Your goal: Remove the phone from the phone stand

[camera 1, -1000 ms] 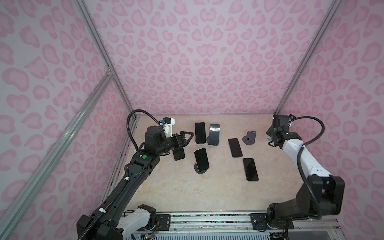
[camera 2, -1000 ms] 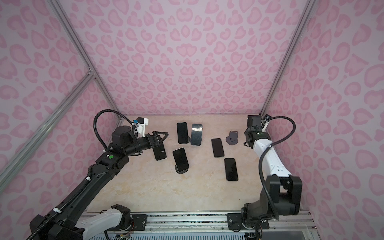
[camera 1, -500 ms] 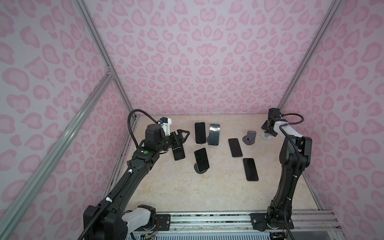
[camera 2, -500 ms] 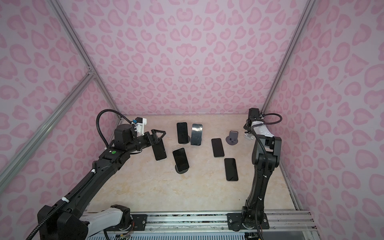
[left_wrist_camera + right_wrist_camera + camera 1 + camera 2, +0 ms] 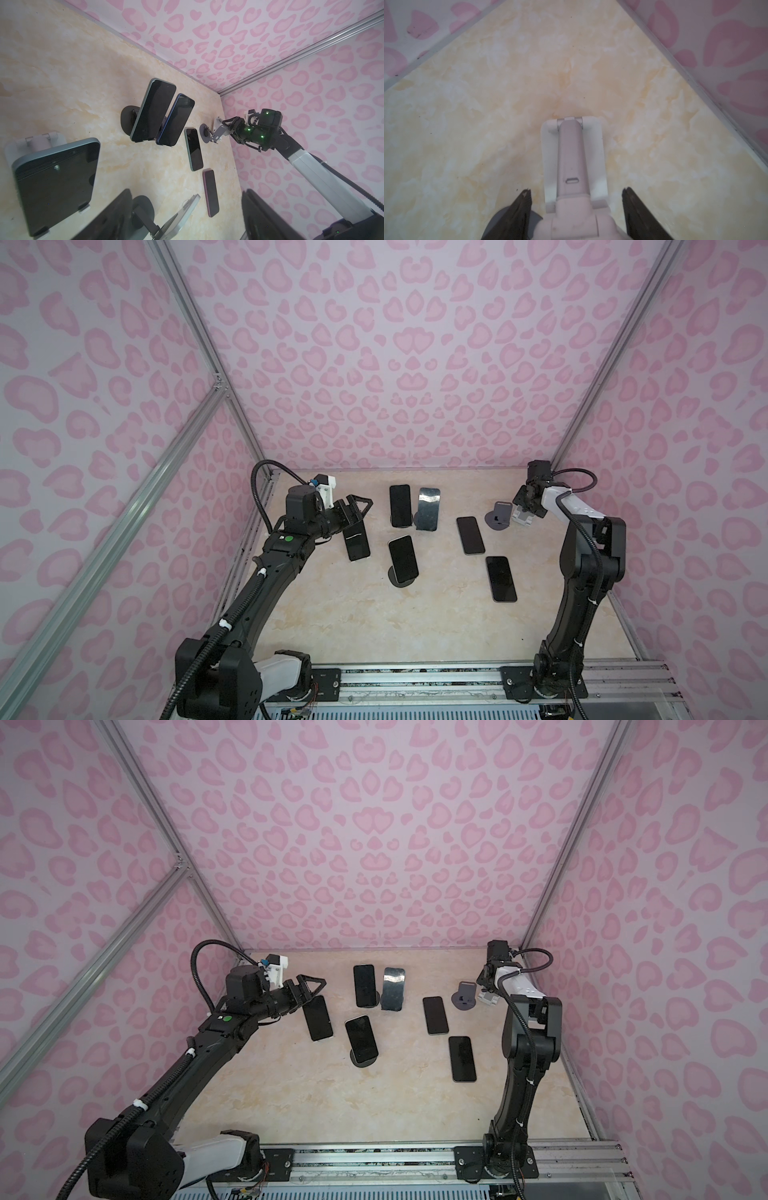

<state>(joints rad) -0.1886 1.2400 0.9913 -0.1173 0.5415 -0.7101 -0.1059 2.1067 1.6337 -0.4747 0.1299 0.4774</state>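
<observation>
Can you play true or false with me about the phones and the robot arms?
1. Two phones lie flat on the table. True: the farther flat phone and the nearer flat phone.
2. The right gripper holds a phone. False: its jaws hold an empty white stand.
3. The grey round stand has a phone on it. False: it is empty.
4. The middle phone leans on a round dark stand. True.
5. The left gripper is squeezing a phone. False: its jaws are open and hold nothing.
</observation>
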